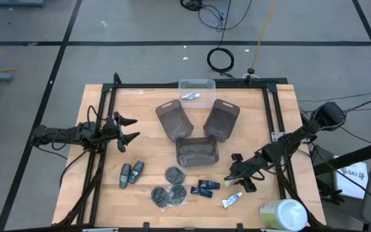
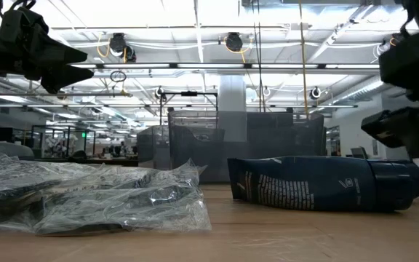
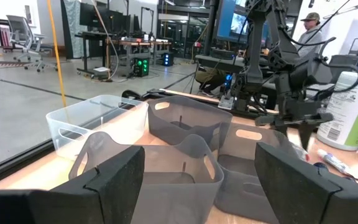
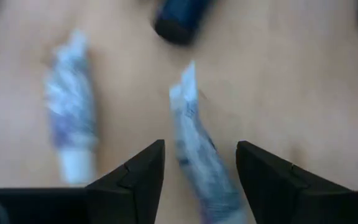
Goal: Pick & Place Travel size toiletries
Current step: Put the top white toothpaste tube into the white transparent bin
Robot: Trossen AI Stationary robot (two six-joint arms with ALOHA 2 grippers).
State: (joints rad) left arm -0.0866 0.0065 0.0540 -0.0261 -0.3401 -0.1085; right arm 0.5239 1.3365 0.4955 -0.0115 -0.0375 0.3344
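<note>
My right gripper sits at the lower right of the high view, fingers spread apart and empty, just above the small white tube lying on the wooden table. In my right wrist view a white tube with blue print lies on the wood between my two dark fingers, apart from both; a second white tube lies at the left of that frame and a dark-blue mini bottle at the top centre. In the high view the dark-blue mini bottles lie just left of my right gripper, the dark-grey round discs further left, and the two grey-blue oval sticks at the lower left. My left gripper waits open at the left, well apart from them.
</note>
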